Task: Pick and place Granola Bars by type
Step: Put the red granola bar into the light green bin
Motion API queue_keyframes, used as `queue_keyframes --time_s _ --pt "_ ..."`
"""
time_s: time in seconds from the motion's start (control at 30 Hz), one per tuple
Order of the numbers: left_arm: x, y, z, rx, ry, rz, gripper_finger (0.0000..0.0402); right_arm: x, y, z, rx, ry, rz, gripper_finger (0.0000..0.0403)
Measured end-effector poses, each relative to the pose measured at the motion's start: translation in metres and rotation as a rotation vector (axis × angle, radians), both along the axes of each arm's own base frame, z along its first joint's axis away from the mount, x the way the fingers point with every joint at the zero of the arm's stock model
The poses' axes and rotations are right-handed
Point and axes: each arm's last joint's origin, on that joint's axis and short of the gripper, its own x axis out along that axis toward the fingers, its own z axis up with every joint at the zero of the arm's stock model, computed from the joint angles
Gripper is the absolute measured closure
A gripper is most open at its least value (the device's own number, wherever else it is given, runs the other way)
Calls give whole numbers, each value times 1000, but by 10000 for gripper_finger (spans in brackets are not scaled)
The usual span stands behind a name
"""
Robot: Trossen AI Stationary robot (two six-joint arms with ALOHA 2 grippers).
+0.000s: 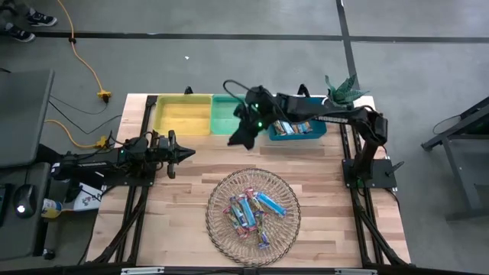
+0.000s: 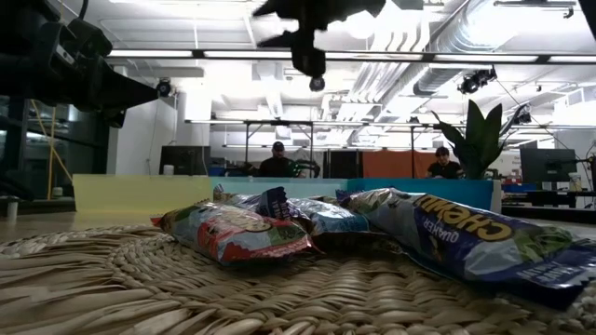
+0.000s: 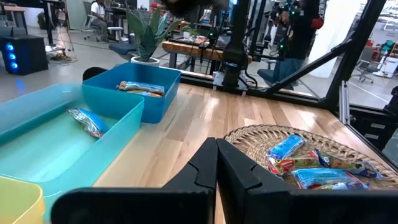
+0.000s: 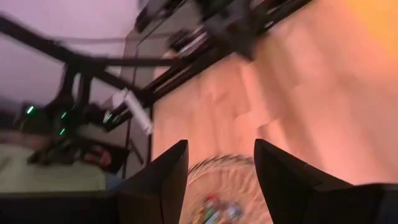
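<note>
Lying in the round wicker basket (image 1: 253, 211) at the near edge of the table, at 6 o'clock, the Granola Bars (image 1: 250, 211) make a loose heap — light blue, pink-red and tan ones mixed together. From the basket, the left gripper (image 1: 183, 153) sits at about 10 o'clock, well above the bare wood, its fingers pressed together and holding nothing. Farther back, at 12 o'clock from the basket, the right gripper (image 1: 243, 137) hangs in the air just before the green bin (image 1: 224, 116); its fingers stand apart and nothing is between them. Along the far edge stand three bins in a row — the yellow bin (image 1: 182, 114), the green one holding one bar (image 3: 86, 121), and the blue bin (image 1: 297, 130) at 1 o'clock with a few bars (image 1: 295, 127) inside.
</note>
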Motion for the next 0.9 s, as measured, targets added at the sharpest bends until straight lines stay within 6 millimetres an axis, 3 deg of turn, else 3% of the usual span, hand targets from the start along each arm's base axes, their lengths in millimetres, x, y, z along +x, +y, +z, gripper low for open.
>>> queue_keyframes --time_s 0.23,0.5,0.67,0.9 --pt "0 0 0 0 0 0 401 0 47 -6 -1 132 13 235" --pt "0 0 0 0 0 0 401 -15 89 -26 -168 441 -267 235" --pt "0 0 0 0 0 0 401 -19 113 -28 -225 470 -392 235" --pt "0 0 0 0 1 0 401 -22 152 -33 -277 465 -344 235"
